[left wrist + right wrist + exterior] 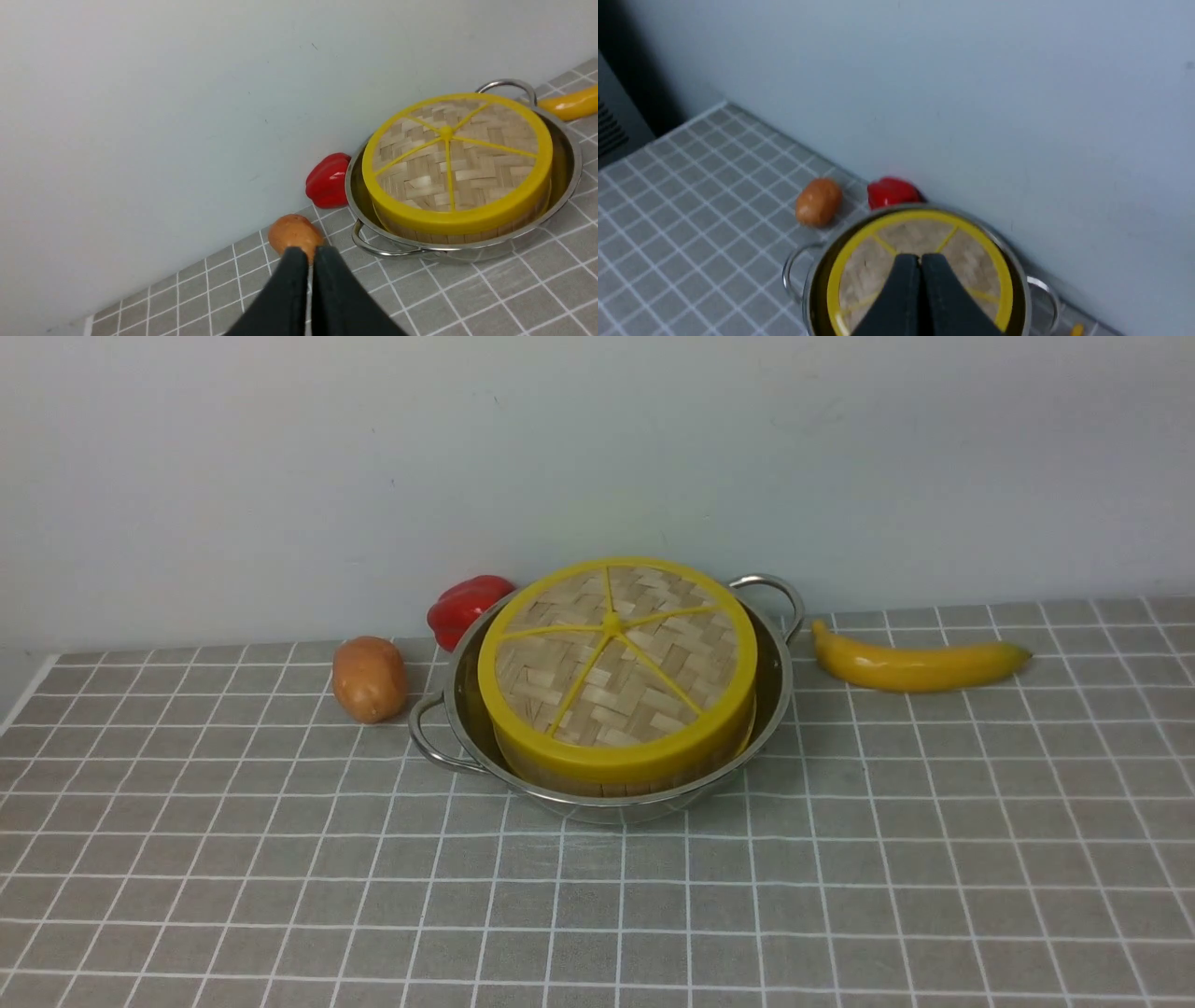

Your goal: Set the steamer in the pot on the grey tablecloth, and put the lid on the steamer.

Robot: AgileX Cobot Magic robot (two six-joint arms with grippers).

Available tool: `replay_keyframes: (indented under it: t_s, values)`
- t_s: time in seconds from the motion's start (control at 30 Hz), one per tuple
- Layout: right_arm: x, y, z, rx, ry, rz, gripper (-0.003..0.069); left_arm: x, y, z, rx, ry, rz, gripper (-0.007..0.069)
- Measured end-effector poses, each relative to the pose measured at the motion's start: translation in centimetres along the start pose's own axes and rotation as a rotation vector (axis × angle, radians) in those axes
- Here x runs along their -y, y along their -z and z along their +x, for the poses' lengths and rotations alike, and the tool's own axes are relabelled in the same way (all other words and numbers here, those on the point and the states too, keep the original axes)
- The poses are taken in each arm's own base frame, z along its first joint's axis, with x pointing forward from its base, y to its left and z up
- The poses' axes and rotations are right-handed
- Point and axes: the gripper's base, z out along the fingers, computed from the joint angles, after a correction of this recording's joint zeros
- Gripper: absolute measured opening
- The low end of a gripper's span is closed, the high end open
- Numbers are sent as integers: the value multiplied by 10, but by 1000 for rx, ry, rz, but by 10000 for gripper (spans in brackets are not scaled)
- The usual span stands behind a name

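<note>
The pot (771,672) stands on the grey tablecloth (280,859), with the steamer (602,791) down inside it and the lid (616,653) resting on top of the steamer, so both placements look done. The lid is probably light and stiff, woven bamboo in a smooth yellow rim. If it needed reseating, the central knob or the rim's edge would be the sensible hold, and the weave itself is best left unpinched. The steamer likely handles the same way, but little of its side shows above the pot wall. The steel pot looks slick and heavier, with its loop handles free. A potato (370,678) lies just left of the pot, a red pepper (464,607) sits behind it on that side, and a banana (920,663) lies to its right, none of them touching it. The left gripper (310,255) has its jaws pressed together on nothing, up in the air and to the pot's left. The right gripper (920,260) is likewise clenched and empty, above the lid.
</note>
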Motion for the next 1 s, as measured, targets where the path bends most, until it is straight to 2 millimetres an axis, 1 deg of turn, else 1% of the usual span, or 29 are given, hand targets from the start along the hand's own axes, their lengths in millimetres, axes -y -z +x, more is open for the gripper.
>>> replay_keyframes:
  t_s: [0.07,0.1,0.13,0.17,0.2,0.33,0.37,0.4,0.43,0.47,0.53,0.67,1.0]
  values:
    - [1,0,33,-30,-7,2,-13,1,-1,2,-4,15,2,12]
    - [2,-1,53,-6,-13,3,-13,2,-3,4,-8,27,5,17]
    - [3,-2,62,-18,-16,5,-13,2,-3,4,-6,29,6,19]
    - [3,-4,72,7,-20,5,-13,3,-5,6,-8,33,8,21]
    - [5,-9,100,29,-35,7,-13,5,-6,8,-12,44,11,23]
    - [9,-31,180,63,-112,11,-13,7,-10,15,-35,77,17,33]
    - [9,-34,187,49,-117,12,-13,8,-11,15,-36,78,17,33]
    - [10,-39,205,61,-131,8,-13,8,-11,16,-40,83,17,35]
    - [10,-42,216,56,-137,8,-13,8,-11,16,-40,86,17,39]
    - [11,-44,223,63,-141,6,-12,8,-11,16,-41,89,18,43]
    - [11,-45,228,67,-143,5,-10,8,-11,16,-41,88,18,45]
    - [11,-46,227,97,-160,0,-4,8,-11,16,-42,88,17,61]
    - [11,-46,227,105,-164,-1,14,8,-11,16,-42,91,17,75]
